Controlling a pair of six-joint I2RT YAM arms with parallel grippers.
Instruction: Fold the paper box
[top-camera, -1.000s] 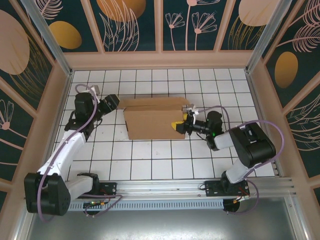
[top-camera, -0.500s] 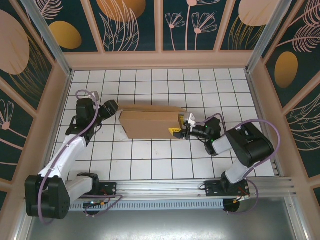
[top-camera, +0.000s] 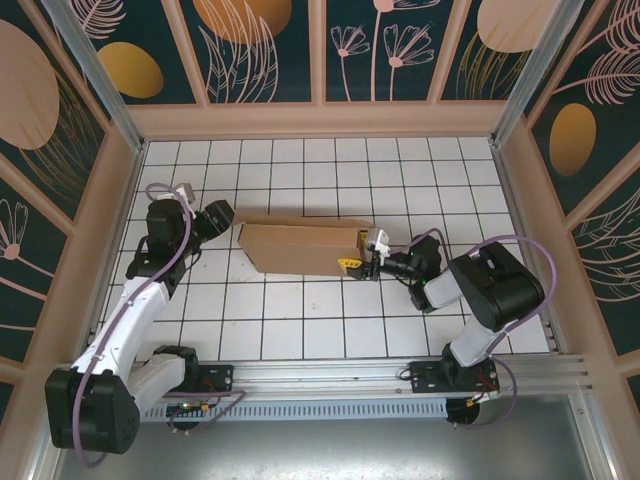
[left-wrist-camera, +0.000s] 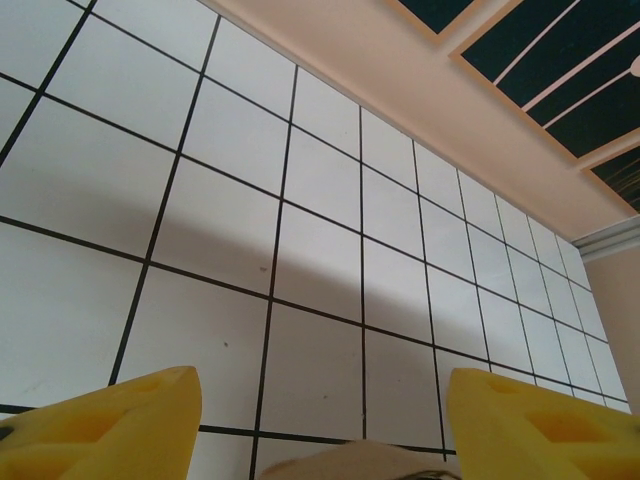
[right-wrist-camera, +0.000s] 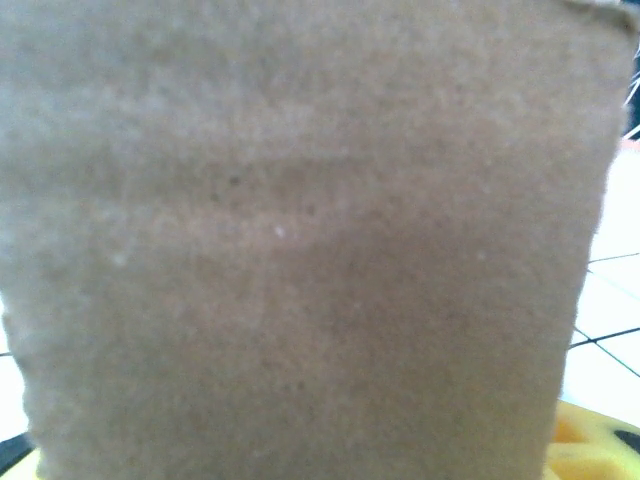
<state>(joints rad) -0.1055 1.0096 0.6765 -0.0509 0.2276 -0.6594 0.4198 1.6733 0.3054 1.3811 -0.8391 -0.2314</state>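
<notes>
box (top-camera: 300, 247) lies between my tools, long axis left-right. left tool (top-camera: 226, 216) gapes at its left end; right tool (top-camera: 362, 252) at its right end, i cannot tell its grip.

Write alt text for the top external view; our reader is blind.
A brown paper box lies on a white tiled table, with the left gripper by its left end and the right gripper at its right end.

The paper box (top-camera: 300, 248), plain brown cardboard, lies partly folded near the middle of the white tiled desk (top-camera: 300, 320), its long side running left to right, its left end slanted.
</notes>
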